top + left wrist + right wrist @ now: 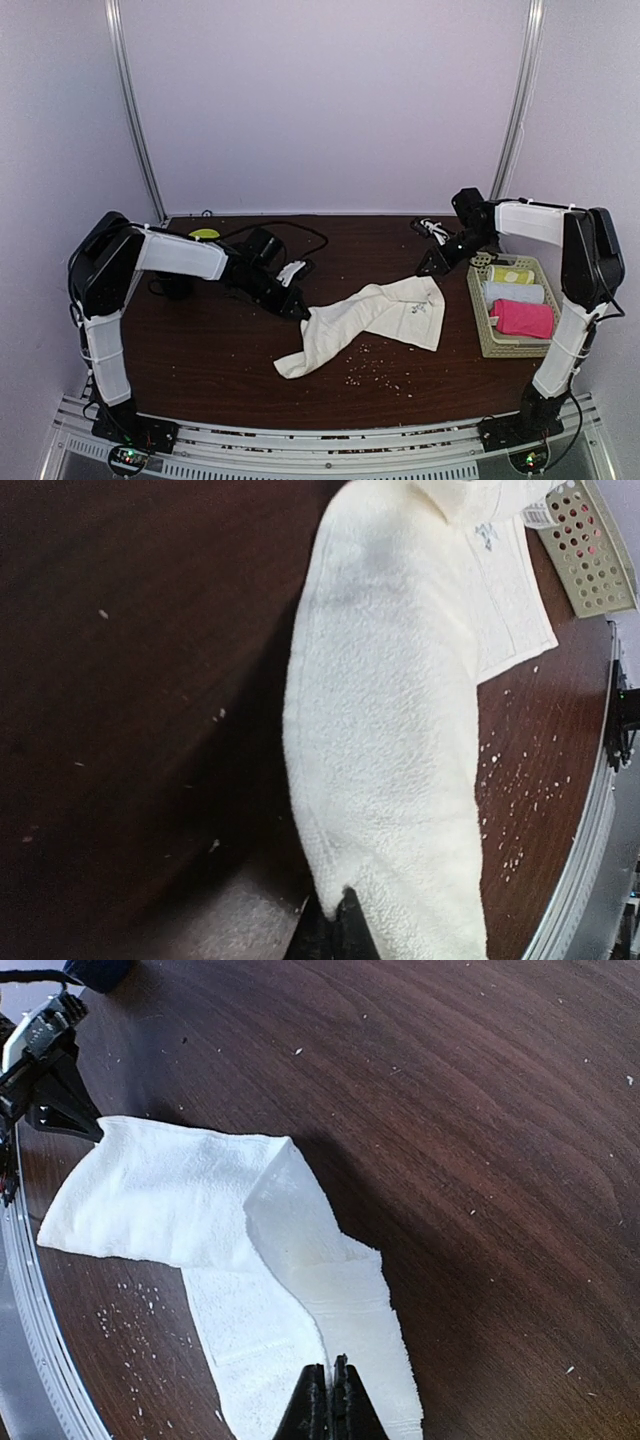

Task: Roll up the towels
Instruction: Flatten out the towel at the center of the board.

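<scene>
So both arms are on the cream towel (372, 316), which lies loose and crumpled across the middle of the counter (200, 350), running from near-left to far-right. Not rolled at all, just a long, floppy strip with one big fold along it.

The left claw (298, 305) is at the towel's left end, completely closed, and from its wrist camera the cloth comes right up around the dark fingertips, so it looks pinched on that edge. The right claw (328, 1388) is at the other end, by the far right corner. Its fingers are pressed tight together too, with the towel's edge bunched right at the tips and a raised ridge of cloth leading away from them, so it reads as a pinch on that corner.

The little blue mark (418, 310) sits on the flatter right part of the towel, facing up.

The pink towel (522, 318) isn't on the counter. It's in the basket (482, 325) on the right side, rolled up, in the slot nearest the arms. Behind it in the same basket are a white roll (515, 293) and then a yellow-green roll (512, 274) at the far end.

Pale specks (365, 365) are scattered on the dark wood just in front of the cream towel.
</scene>
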Robot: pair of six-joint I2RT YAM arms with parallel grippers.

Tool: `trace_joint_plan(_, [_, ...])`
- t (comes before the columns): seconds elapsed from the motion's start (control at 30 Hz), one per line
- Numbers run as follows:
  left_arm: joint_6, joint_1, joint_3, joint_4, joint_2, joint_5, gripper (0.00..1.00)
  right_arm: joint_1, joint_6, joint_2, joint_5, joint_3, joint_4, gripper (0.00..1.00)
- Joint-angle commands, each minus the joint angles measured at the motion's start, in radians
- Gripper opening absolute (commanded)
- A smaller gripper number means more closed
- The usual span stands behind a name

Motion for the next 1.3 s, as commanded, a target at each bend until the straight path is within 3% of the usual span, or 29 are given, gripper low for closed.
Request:
trace_joint_plan(0.0, [0.155, -0.001, 0.156, -0.211, -0.222, -0.298, 0.0, -0.03, 0.071, -0.039, -0.01, 0.091, 0.042, 0.0])
trace_joint_plan(0.1, [0.252, -0.005, 0.316, -0.384, -0.325, -0.486, 0.0, -0.066, 0.121, -0.064, -0.03, 0.195, 0.049, 0.0])
trace_joint_plan(0.2, [0.297, -0.016, 0.474, -0.511, -0.375, -0.576, 0.0, -0.094, 0.186, -0.095, -0.075, 0.283, 0.088, 0.0])
trace_joint_plan(0.27, [0.311, -0.028, 0.496, -0.544, -0.412, -0.592, 0.0, -0.097, 0.21, -0.128, -0.099, 0.3, 0.129, 0.0])
trace_joint_plan(0.37, [0.313, -0.054, 0.413, -0.556, -0.457, -0.534, 0.0, -0.097, 0.213, -0.192, -0.12, 0.235, 0.213, 0.0])
trace_joint_plan(0.5, [0.288, -0.116, 0.175, -0.533, -0.468, -0.469, 0.05, -0.097, 0.1, -0.257, -0.173, 0.039, 0.269, 0.0])
trace_joint_plan(0.6, [0.252, -0.188, 0.009, -0.469, -0.448, -0.424, 0.16, -0.089, -0.058, -0.257, -0.152, -0.101, 0.233, 0.0])
trace_joint_plan(0.73, [0.24, -0.218, -0.083, -0.418, -0.469, -0.362, 0.35, -0.083, -0.303, -0.217, -0.112, -0.205, 0.075, 0.0])
trace_joint_plan(0.93, [0.297, -0.217, -0.124, -0.412, -0.504, -0.444, 0.44, -0.083, -0.364, -0.269, -0.1, -0.3, 0.035, 0.0])
trace_joint_plan(1.07, [0.404, -0.218, -0.126, -0.356, -0.406, -0.529, 0.44, -0.082, -0.345, -0.294, -0.102, -0.315, 0.065, 0.0])
trace_joint_plan(1.27, [0.491, -0.191, 0.007, -0.32, -0.211, -0.618, 0.45, -0.083, -0.35, -0.259, -0.137, -0.286, 0.032, 0.0])
